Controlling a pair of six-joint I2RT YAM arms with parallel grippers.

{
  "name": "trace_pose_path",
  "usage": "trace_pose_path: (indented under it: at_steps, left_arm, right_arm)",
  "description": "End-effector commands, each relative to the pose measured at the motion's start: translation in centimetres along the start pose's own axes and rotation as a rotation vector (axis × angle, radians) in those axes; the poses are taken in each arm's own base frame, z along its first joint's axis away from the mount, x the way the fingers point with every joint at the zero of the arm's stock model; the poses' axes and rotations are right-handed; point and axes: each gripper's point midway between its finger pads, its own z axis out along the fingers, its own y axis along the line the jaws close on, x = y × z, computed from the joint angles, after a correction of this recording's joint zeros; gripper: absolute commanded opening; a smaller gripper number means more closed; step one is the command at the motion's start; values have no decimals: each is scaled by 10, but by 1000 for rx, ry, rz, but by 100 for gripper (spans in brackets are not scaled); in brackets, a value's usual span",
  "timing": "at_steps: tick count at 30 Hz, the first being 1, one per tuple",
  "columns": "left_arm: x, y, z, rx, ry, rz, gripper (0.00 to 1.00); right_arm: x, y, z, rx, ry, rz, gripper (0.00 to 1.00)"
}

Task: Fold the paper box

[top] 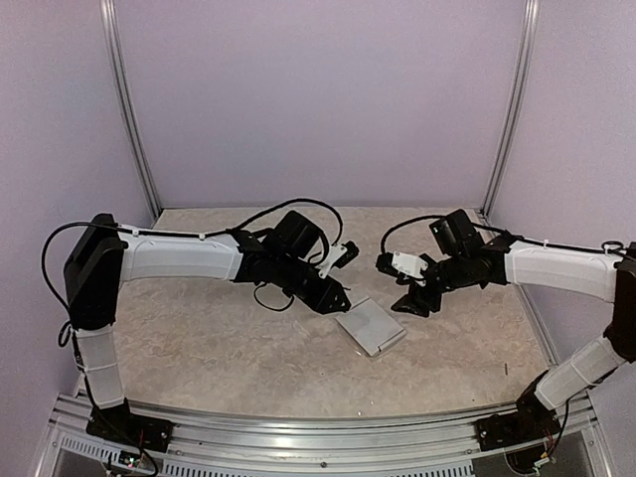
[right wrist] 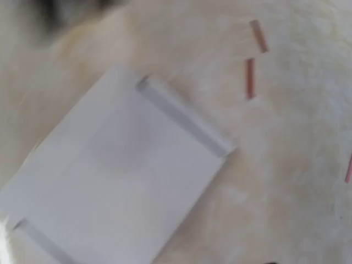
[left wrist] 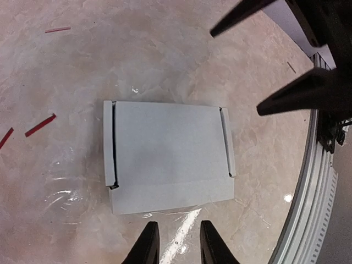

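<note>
The paper box (top: pixel 371 326) lies flat on the table as a slim pale grey rectangle with narrow folded side flaps. In the left wrist view the box (left wrist: pixel 168 157) sits just ahead of my left gripper (left wrist: pixel 176 234), which is open and empty, its tips a little short of the box's near edge. In the top view my left gripper (top: pixel 338 296) is at the box's far left corner. My right gripper (top: pixel 407 301) hovers beside the far right corner. Its two black fingers (left wrist: pixel 286 102) are spread apart and empty. The right wrist view shows the box (right wrist: pixel 121 181) blurred, with its own fingers out of frame.
Thin red scraps lie on the marbled table (left wrist: pixel 39 125) (right wrist: pixel 250 77). An aluminium rail (top: pixel 298 427) runs along the near edge and shows in the left wrist view (left wrist: pixel 308 192). Purple walls with metal posts (top: pixel 129 109) close in the back and sides.
</note>
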Motion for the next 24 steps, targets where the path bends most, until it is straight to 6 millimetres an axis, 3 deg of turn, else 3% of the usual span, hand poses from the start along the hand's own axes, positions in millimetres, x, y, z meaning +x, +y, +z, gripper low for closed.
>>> trace_pose_path:
  at_steps: [1, 9, 24]
  left_arm:
    - [36, 15, 16, -71, 123, 3, 25]
    - [48, 8, 36, -22, 183, 3, 21]
    - [52, 4, 58, 27, 215, 5, 19]
  right_arm:
    - [-12, -11, 16, -148, -75, 237, 66]
    - [14, -2, 55, -273, 40, 379, 59]
    - [45, 15, 78, -376, 133, 475, 48]
